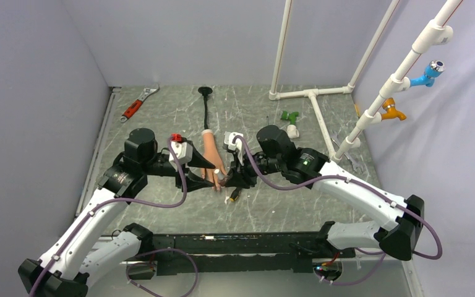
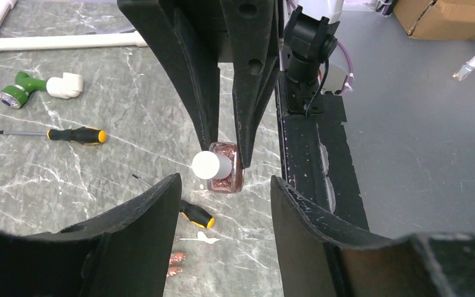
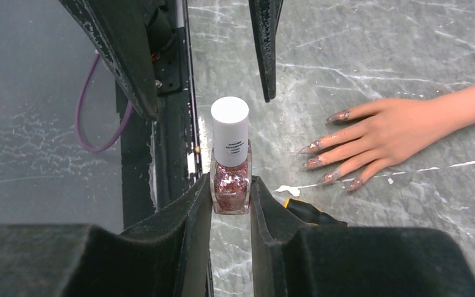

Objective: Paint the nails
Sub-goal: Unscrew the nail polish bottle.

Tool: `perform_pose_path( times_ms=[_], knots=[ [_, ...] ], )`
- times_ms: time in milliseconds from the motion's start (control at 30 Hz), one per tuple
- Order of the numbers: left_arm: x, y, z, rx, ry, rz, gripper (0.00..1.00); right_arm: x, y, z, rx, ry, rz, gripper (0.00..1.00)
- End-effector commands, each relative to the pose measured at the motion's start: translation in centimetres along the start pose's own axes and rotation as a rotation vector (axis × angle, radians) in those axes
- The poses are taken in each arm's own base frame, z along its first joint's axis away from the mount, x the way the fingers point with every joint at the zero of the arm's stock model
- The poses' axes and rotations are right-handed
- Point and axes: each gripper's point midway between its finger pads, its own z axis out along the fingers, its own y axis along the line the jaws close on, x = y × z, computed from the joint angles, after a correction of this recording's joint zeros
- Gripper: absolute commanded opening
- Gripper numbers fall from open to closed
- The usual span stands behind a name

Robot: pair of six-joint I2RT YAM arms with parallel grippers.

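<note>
The peach mannequin hand (image 3: 402,130) lies palm down on the marble table, fingers toward the arms. Its nails (image 3: 331,151) carry pink glitter polish. Two nail tips (image 2: 174,263) show by my left finger. My right gripper (image 3: 230,182) is shut on a square polish bottle (image 3: 230,185) of pink glitter, held upright with its white cap (image 3: 229,130) on. My left gripper (image 2: 226,179) is open and faces the cap (image 2: 212,165), its fingertips on either side just short of it. From above, both grippers (image 1: 213,175) (image 1: 235,179) meet at the hand's fingertips (image 1: 218,179).
A black and yellow screwdriver (image 1: 233,195) lies under the bottle, beside a white smear (image 2: 207,237). A second screwdriver (image 2: 77,134), a green fitting (image 1: 290,116), a white pipe frame (image 1: 312,96) and a red wrench (image 1: 137,105) lie farther back. The black base rail (image 1: 247,241) runs along the near edge.
</note>
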Motion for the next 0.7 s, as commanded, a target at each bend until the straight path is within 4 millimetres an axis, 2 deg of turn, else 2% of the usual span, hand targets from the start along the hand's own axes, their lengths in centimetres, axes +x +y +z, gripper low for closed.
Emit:
perform_pose_path(
  times_ms=[0,367,667],
  knots=[
    [-1.6,0.1,-0.1,-0.002,-0.017,0.060,0.59,-2.4,0.8,-0.4,-0.045,-0.052,-0.052,0.00],
    [-1.0,0.5,0.4,-0.008,0.005,0.033,0.57,-2.1,1.5,0.2,-0.105,-0.023,-0.060,0.00],
    [-0.6,0.1,0.9,0.025,0.020,0.014,0.46,-2.1,1.4,0.3,-0.105,-0.020,-0.066,0.00]
  ],
)
